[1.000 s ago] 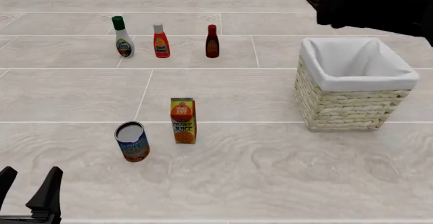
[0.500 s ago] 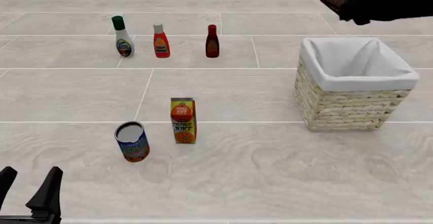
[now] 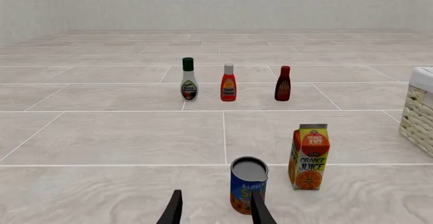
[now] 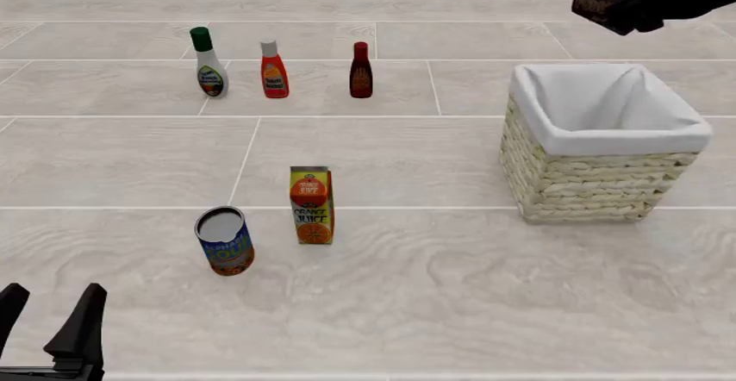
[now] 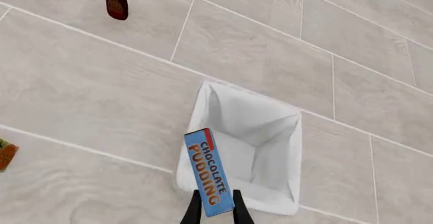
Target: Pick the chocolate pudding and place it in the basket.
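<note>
Right pincer [image 5: 216,206] clamped on the chocolate pudding [image 5: 209,171], held high over the basket [image 5: 271,148] with its white lining open below. Dark sauce bottle [image 5: 116,0] standing well apart on the pale tiled worktop [image 5: 101,97].

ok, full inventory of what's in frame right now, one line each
pudding box: 1, blue label face, dark sides, held in the air above the basket
basket: 1, tan wicker, white lining, right side
juice carton: 1, orange and yellow, centre
can: 1, blue and orange, left of carton
dressing bottle: 1, white, green cap, far row left
red bottle: 1, far row middle
dark sauce bottle: 1, far row right
left gripper: open, near edge, idle
right gripper: shut on pudding box
</note>
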Motion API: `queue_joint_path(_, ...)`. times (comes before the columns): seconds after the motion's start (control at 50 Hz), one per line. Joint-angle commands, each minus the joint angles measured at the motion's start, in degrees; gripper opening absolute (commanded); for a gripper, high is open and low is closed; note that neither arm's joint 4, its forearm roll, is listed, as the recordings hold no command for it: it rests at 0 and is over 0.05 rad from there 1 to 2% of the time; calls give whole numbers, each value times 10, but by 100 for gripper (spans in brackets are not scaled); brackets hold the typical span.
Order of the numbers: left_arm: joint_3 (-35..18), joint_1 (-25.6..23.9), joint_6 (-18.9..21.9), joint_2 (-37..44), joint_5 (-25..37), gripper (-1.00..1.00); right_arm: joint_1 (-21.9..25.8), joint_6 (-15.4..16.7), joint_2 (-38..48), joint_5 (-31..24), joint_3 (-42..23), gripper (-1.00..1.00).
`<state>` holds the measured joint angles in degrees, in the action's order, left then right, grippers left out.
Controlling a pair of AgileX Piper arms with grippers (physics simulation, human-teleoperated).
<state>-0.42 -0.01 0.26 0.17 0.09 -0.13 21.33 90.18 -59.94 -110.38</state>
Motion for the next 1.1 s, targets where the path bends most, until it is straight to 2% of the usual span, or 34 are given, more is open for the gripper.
queue_joint_path(0.02,1,0,0,0,-1,100,-26,32,35,-60,-63,-100)
queue_joint_path(0.16,1,0,0,0,-1,100,-37,40,58,-77,-90,-100)
queue_joint_path(0.2,1,0,0,0,-1,100,-41,33,75,-90,-122,-100)
queue_joint_path(0.28,1,0,0,0,-1,100,-45,30,84,-93,-128,-100)
queue_joint_path(0.3,1,0,0,0,-1,100,-45,27,88,-95,-135,-100)
queue_joint_path(0.32,1,0,0,0,-1,100,-35,5,94,-99,-145,-100)
queue_joint_path(0.34,1,0,0,0,-1,100,-41,14,95,-99,-146,-100)
queue_joint_path(0.4,1,0,0,0,-1,100,-45,13,101,-99,-148,-100)
queue_joint_path(0.48,1,0,0,0,-1,100,-35,-20,111,-99,-152,-100)
queue_joint_path(0.54,1,0,0,0,-1,100,-44,-15,116,-99,-149,-100)
queue_joint_path(0.56,1,0,0,0,-1,100,-42,-27,119,-99,-150,-100)
queue_joint_path(0.66,1,0,0,0,-1,100,-45,-33,123,-99,-144,-100)
queue_joint_path(0.68,1,0,0,0,-1,100,-58,-20,128,-99,-142,-100)
queue_joint_path(0.78,1,0,0,0,-1,100,-52,-35,135,-99,-141,-100)
queue_joint_path(0.82,1,0,0,0,-1,100,-62,-27,140,-99,-142,-100)
queue_joint_path(0.88,1,0,0,0,-1,100,-57,-33,143,-99,-140,-100)
queue_joint_path(0.92,1,0,0,0,-1,100,-63,-21,150,-99,-143,-100)
queue_joint_path(1.1,1,0,0,0,-1,100,-59,-25,179,-99,-165,-100)
